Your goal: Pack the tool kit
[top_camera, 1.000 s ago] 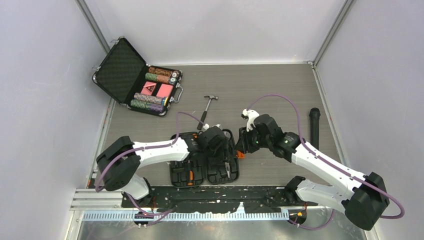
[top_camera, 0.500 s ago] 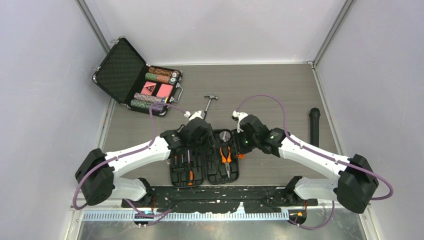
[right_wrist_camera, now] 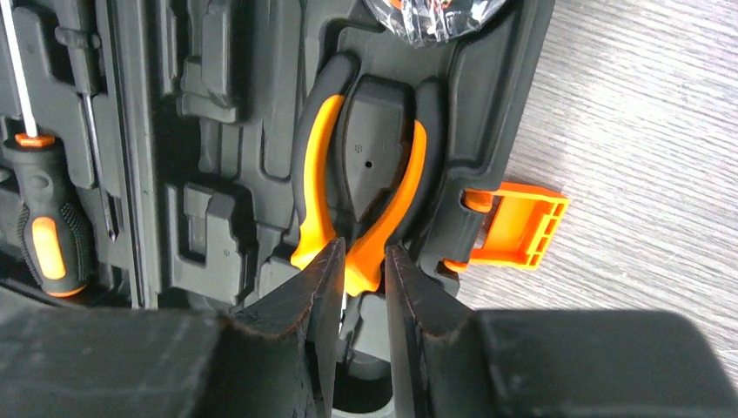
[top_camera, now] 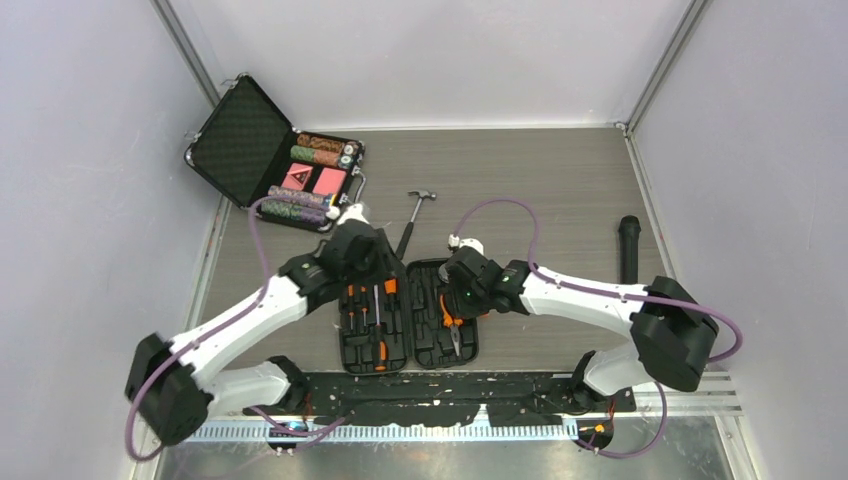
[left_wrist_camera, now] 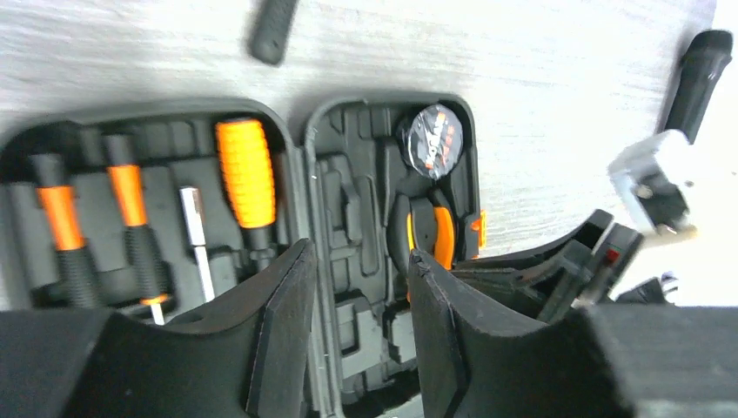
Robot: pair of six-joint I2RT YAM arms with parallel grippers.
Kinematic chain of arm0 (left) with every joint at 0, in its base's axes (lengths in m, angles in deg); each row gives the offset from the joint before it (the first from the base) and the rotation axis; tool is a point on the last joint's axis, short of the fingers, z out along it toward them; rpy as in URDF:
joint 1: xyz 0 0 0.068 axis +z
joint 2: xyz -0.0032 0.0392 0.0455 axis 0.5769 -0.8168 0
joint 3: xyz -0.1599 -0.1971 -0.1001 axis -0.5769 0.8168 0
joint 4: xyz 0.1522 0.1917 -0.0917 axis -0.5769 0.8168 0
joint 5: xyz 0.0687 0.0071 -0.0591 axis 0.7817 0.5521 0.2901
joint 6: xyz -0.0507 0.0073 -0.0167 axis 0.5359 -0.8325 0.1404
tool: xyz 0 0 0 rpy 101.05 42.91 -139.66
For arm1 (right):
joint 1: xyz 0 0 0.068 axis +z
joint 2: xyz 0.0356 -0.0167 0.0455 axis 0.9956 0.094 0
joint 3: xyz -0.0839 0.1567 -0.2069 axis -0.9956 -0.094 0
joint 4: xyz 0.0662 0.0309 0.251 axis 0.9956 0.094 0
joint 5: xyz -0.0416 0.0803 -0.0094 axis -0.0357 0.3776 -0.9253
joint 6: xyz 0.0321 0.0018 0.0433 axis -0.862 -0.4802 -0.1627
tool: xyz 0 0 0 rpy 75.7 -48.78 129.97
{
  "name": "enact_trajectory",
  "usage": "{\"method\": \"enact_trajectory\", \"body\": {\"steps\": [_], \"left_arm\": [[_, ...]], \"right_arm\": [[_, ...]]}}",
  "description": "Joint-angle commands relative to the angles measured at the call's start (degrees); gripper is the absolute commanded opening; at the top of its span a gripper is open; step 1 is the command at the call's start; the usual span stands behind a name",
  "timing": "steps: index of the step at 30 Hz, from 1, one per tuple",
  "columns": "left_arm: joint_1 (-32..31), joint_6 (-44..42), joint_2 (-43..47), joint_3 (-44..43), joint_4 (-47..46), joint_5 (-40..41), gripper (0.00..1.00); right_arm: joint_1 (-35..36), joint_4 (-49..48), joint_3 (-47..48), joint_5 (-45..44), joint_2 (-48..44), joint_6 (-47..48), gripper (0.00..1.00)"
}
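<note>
Tool kit (top_camera: pixel 432 350): lies open flat on the table (top_camera: pixel 540 180), just beyond my two bases, halves side by side, hinge running away from me.
Left half: orange-and-black screwdrivers (left_wrist_camera: pixel 245 170) seated in their slots.
Right half: pliers (right_wrist_camera: pixel 311 192) down in their moulded bed; a round black disc (left_wrist_camera: pixel 432 139) in shiny wrap at the far end; several slots beside the pliers look bare.
Latch (right_wrist_camera: pixel 519 228): orange, swung out over the table at the right rim, undone.
Right gripper (right_wrist_camera: pixel 363 257): fingers close together, flanking the pliers where the handles meet. I cannot tell whether I am pinching them or only standing over them.
Left gripper (left_wrist_camera: pixel 360 257): jaws apart, nothing between them, poised over the hinge line.
Done, by my reckoning: most tools are bedded, so I am past the middle.
Left to do: fill any bare slots, fold one half over, snap the latch.
Loose nearby: hammer (top_camera: pixel 415 215) just beyond the kit; black cylinder (top_camera: pixel 628 255) well off to the right. I cannot say if either belongs in the case.
Not mine: briefcase (top_camera: pixel 240 140) of chips and red cards, open at the far left corner.
Surface: grey wood-grain, matte.
Room: plain pale walls (top_camera: pixel 90 200) on three sides, metal posts in the far corners.
</note>
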Motion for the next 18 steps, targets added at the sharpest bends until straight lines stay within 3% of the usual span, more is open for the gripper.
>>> {"method": "enact_trajectory", "body": {"steps": [1, 8, 18], "left_arm": [[2.2, -7.0, 9.1, 2.6, 7.2, 7.6, 0.45], [2.6, -6.3, 16.0, 10.9, 7.8, 8.8, 0.45], [2.9, -4.5, 14.5, 17.9, 2.8, 4.9, 0.45]], "right_arm": [[0.9, -0.4, 3.7, -4.9, 2.4, -3.6, 0.29], [0.8, 1.4, 6.1, -8.4, 8.8, -3.4, 0.26], [1.3, 0.3, 4.3, -19.6, 8.6, 3.1, 0.12]]}}
